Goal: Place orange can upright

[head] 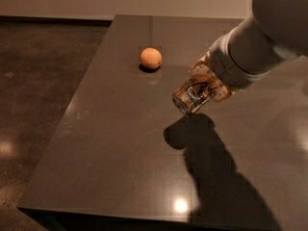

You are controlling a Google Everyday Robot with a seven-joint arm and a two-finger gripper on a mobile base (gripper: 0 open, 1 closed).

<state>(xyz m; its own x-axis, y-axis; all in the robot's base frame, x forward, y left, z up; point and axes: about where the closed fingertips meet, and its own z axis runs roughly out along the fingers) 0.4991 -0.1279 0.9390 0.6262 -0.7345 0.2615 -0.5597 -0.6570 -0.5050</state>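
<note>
Orange-gold metal drink can (199,91) with dark print hangs tilted above the dark grey glossy surface (120,143). Its silvery end points down toward the camera, to the right of the round matte orange fruit (150,58) and well apart from it. The claw (208,83) is clamped around the can's body, also right of the fruit.
</note>
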